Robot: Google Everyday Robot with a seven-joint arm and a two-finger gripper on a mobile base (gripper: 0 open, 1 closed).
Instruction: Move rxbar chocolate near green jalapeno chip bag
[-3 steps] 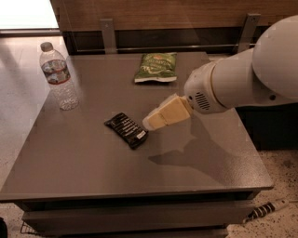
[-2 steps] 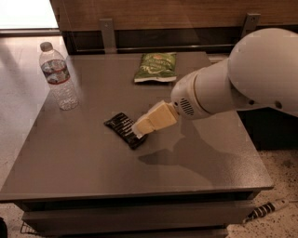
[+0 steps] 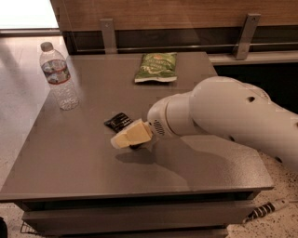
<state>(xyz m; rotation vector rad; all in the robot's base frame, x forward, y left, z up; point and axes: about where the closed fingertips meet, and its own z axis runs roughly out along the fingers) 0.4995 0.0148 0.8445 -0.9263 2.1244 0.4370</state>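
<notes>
Rxbar chocolate point(image 3: 117, 122): small flat black wrapper with thin pale print, lying on the desk point(image 3: 93, 172) left of centre. Its near-right end is hidden under the gripper point(image 3: 125, 138), and a dark sliver shows just below the gripper's near edge. The gripper is a beige, blocky, matte wedge pointing left and low over the bar. Can't tell whether it touches the wrapper, but its jaws are apart, not clamped. It casts a shadow on the desk just near of it.

Behind the gripper is the arm point(image 3: 223, 116): fat, smooth white rounded shell with a vent grille at the wrist and a few small dark holes, cut off at the right edge.

Green jalapeno chip bag point(image 3: 157, 67) is flat, crinkly and glossy, with a small red-yellow logo at its far edge. It sits at the far middle of the desk, well apart from the bar; its print is unreadable.

Water bottle point(image 3: 59, 76) is clear ribbed plastic with a white cap and a red-and-blue label, upright at the far left.

The desk is a grey-brown matte slab with a slight sheen. Beyond it is a wood panel point(image 3: 177, 14) with two metal brackets point(image 3: 108, 35). A striped cable point(image 3: 265, 211) lies on the speckled floor at near right, partly hidden by the desk.
</notes>
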